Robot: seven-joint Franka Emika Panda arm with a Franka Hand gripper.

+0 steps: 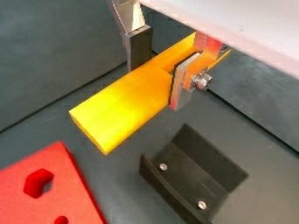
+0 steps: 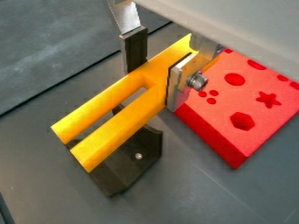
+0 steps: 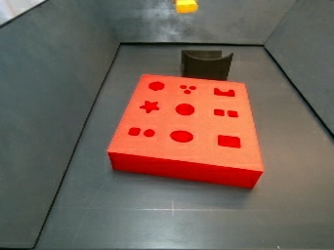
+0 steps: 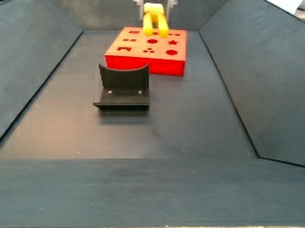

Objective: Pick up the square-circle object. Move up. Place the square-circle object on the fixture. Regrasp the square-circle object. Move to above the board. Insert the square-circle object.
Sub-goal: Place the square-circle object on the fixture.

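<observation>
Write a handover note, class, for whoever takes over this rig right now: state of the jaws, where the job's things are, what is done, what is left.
Gripper: shut on the square-circle object, held in the air; both wrist views show the yellow bar clamped between the jaws.
Fixture: stands on the floor in front of the board, nothing resting on it.
Board: all holes look unfilled in a side view.
Done: pick-up and lift.
Left: place the bar on the fixture, regrasp, move above the board, insert. The pictures cannot rule out that the regrasp is already done.
</observation>
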